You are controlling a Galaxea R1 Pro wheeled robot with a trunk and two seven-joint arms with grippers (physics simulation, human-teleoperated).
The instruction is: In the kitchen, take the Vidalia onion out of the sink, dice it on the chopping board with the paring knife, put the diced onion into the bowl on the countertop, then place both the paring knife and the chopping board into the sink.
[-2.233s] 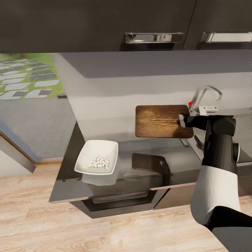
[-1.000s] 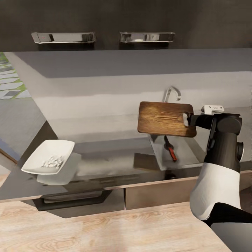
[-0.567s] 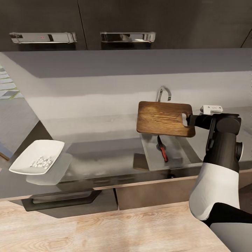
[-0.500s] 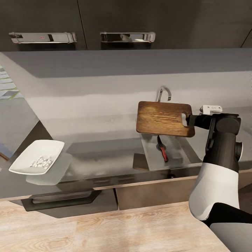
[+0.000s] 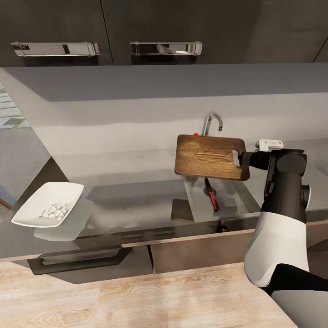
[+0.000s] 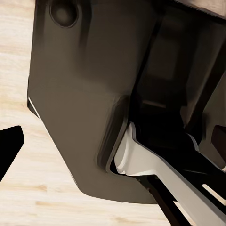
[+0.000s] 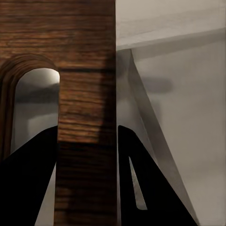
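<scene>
- Head view: the right gripper [image 5: 242,159] pinches the chopping board [image 5: 207,157] by its handle end and holds it flat in the air above the sink [image 5: 228,200]; the paring knife [image 5: 210,195] lies in the basin below the board; the tap [image 5: 211,122] rises behind; the bowl [image 5: 47,210] with the diced onion [image 5: 54,212] sits on the countertop [image 5: 136,205], well apart to the left
- Left wrist view: dark robot body parts over pale wood floor [image 6: 14,70]; whether the left fingers are spread or pressed together cannot be told
- Right wrist view: both dark fingers [image 7: 146,188] press the board's [image 7: 87,70] edge strip beside the handle slot, grey sink steel behind
</scene>
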